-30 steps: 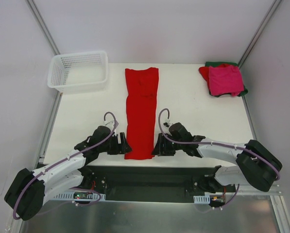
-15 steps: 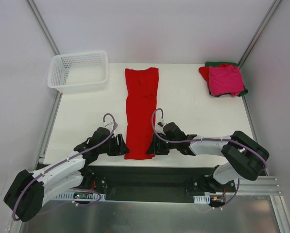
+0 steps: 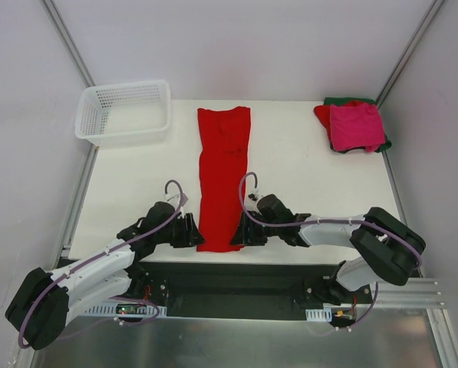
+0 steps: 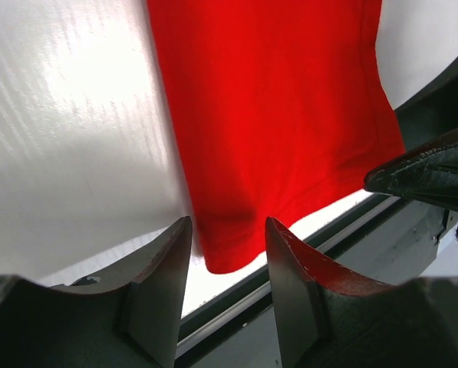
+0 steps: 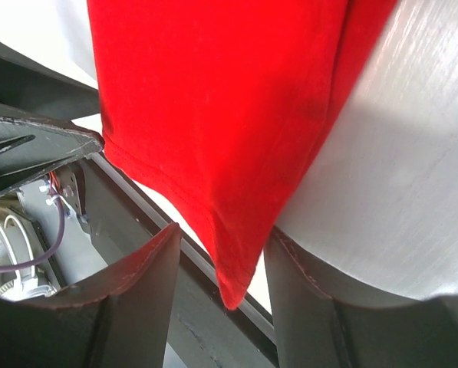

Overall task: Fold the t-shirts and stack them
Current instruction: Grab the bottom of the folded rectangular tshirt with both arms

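A bright red t-shirt (image 3: 223, 170), folded into a long narrow strip, lies down the middle of the table, its near end at the front edge. My left gripper (image 3: 194, 232) is open at the strip's near left corner (image 4: 227, 249), which lies between its jaws. My right gripper (image 3: 241, 232) is open at the near right corner (image 5: 232, 287), which hangs between its jaws. A folded stack sits at the back right: a magenta-pink shirt (image 3: 356, 126) on a red one (image 3: 321, 114) and a dark green one (image 3: 342, 100).
A white mesh basket (image 3: 123, 112) stands at the back left corner. The dark front rail (image 3: 236, 280) runs just below the table's near edge. The right gripper's finger shows in the left wrist view (image 4: 428, 169).
The right gripper has moved left onto the strip's near right corner. The left gripper is still at the near left corner. The shirt has not moved.
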`<action>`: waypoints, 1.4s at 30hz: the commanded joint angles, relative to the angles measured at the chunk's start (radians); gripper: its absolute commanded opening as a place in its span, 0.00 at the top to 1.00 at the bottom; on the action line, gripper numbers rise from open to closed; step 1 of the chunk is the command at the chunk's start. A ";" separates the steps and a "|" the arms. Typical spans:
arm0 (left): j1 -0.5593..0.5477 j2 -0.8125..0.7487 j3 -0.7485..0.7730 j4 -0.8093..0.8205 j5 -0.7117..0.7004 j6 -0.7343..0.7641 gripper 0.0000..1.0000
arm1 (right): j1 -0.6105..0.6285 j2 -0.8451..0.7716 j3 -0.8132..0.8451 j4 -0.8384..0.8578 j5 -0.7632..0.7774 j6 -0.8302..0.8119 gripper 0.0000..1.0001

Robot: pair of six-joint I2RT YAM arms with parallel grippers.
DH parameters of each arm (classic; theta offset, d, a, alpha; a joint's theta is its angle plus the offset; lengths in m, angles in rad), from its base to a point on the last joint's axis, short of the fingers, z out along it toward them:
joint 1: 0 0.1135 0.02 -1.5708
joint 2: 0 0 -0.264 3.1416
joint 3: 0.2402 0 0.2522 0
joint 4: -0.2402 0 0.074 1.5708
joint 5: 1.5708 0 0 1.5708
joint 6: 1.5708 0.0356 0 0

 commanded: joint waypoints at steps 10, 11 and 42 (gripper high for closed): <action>-0.026 0.025 -0.014 0.062 0.075 0.002 0.58 | 0.026 -0.056 -0.069 -0.100 0.056 -0.003 0.50; -0.028 0.028 -0.018 0.067 0.074 0.000 0.58 | 0.028 -0.050 -0.066 -0.098 0.056 -0.003 0.49; -0.029 0.082 -0.049 0.145 0.069 -0.011 1.00 | 0.051 -0.001 -0.017 -0.136 0.083 -0.026 0.88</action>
